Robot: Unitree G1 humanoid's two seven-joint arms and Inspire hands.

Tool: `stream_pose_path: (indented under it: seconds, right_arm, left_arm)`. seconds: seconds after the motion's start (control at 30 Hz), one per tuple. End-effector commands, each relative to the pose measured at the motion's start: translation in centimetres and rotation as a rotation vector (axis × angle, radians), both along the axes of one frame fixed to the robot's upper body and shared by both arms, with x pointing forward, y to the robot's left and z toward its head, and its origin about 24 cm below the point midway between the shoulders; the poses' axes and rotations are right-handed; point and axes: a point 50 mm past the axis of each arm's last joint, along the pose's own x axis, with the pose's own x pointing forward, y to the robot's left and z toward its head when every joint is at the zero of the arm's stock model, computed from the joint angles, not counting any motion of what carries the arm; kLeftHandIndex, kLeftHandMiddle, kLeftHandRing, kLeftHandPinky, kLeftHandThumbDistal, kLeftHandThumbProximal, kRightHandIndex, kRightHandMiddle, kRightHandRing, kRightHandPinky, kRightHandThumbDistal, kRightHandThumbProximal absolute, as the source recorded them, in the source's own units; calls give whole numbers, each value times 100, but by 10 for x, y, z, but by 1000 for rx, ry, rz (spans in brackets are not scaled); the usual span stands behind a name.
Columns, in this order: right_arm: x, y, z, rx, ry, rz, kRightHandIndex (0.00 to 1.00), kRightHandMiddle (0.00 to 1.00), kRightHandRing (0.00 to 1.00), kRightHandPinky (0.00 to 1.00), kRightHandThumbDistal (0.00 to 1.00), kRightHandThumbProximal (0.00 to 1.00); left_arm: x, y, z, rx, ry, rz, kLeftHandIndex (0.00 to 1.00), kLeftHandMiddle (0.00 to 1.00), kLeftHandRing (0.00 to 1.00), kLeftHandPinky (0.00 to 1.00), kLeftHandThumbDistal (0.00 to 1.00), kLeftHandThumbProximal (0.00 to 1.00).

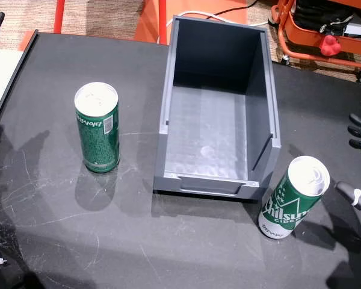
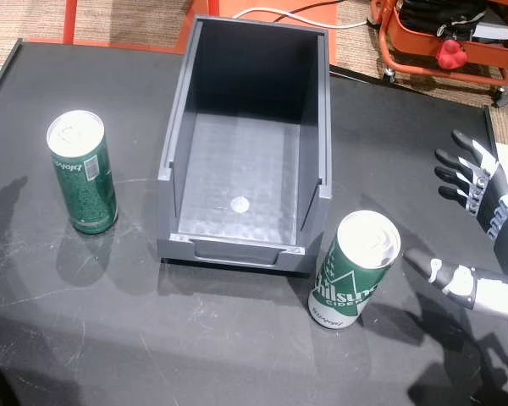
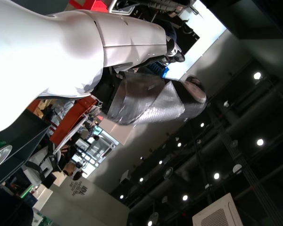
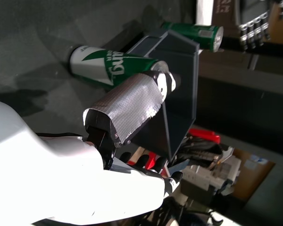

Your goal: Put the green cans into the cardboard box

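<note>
Two green cans stood on the black table, and the box was empty.

In both head views a tall green can (image 1: 97,127) stood left of the grey box (image 1: 217,108), well apart, and a second can (image 1: 293,197) stood just beside the box's front right corner. Only one head view showed the whole right hand (image 2: 483,245), fingers spread wide and holding nothing, near the second can but not touching. The left wrist view showed white arm shell, ceiling lights and distant people (I could not tell how the left fingers stood). The right wrist view, turned sideways, showed the right thumb (image 4: 132,101) in front of the second can (image 4: 111,69), with the box (image 4: 179,89) and other can (image 4: 193,35) beyond.
</note>
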Motion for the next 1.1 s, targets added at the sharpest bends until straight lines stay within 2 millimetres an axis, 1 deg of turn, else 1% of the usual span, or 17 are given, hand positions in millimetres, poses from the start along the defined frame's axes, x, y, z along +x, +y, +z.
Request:
stream_pose_path:
  seconds: [0.0,0.07,0.13,0.2,0.27,0.33,0.37,0.47,0.57,0.67,0.73,0.8,0.87,0.93,1.0,1.03,1.07]
  right_arm:
    - [-5,-4,1,-15,35,32,94,94,96,100,100,63]
    - [-6,-4,3,-34,62,62,97,97,99,100,100,63]
    - [-5,-3,6,-79,67,73,98,98,100,100,100,63]
    - [-2,0,10,-151,66,78,97,98,100,100,100,65]
    - [3,6,13,-211,70,92,98,100,100,100,100,62]
    - [11,12,16,-249,78,119,99,100,100,100,100,56]
    - [16,16,18,-265,93,139,100,100,100,100,100,54]
    - [26,24,22,-306,125,170,100,100,100,100,100,54]
    - [37,30,25,-337,137,186,100,100,100,100,100,51]
    - [44,32,22,-343,129,203,98,100,100,100,100,56]
    - [46,35,17,-344,131,207,94,100,100,100,100,59]
    - [45,37,11,-336,141,214,93,100,100,100,100,58]
    - [44,40,5,-309,168,225,94,100,100,100,100,54]
    - [40,41,0,-288,184,235,94,100,100,100,100,55]
    - [36,42,-6,-274,198,237,94,100,100,100,100,56]
    - [34,42,-9,-268,206,237,94,100,100,100,100,56]
    - [31,41,-12,-258,218,233,95,100,100,100,100,54]
  left_arm:
    - [-3,5,0,32,10,12,100,100,100,100,23,82]
    - [-2,5,0,31,7,10,100,100,100,100,22,82]
    - [-2,4,1,37,14,15,100,100,100,100,24,82]
    - [-1,4,1,36,18,16,100,100,100,100,22,83]
    - [-1,4,0,27,15,12,100,100,100,100,23,81]
    - [-1,4,0,6,15,8,100,100,100,100,27,75]
    - [-1,5,0,2,14,6,100,100,100,100,28,74]
    - [-1,5,1,-9,10,7,100,100,100,100,28,74]
    - [-2,6,1,-18,-4,-5,100,100,100,100,27,74]
    - [-3,6,0,-9,-1,7,100,100,100,100,29,73]
    - [-4,6,-1,2,-3,7,100,100,100,100,31,74]
    - [-5,6,-2,6,-9,-3,100,100,100,100,33,73]
    - [-5,6,-3,-1,-15,-15,100,100,100,100,32,71]
    - [-7,6,-4,10,-22,-21,100,100,100,100,33,72]
    - [-9,5,-6,34,-28,-22,100,100,100,100,38,73]
    - [-10,5,-8,43,-32,-24,100,100,100,100,38,73]
    - [-12,5,-9,45,-33,-31,100,100,100,100,41,71]
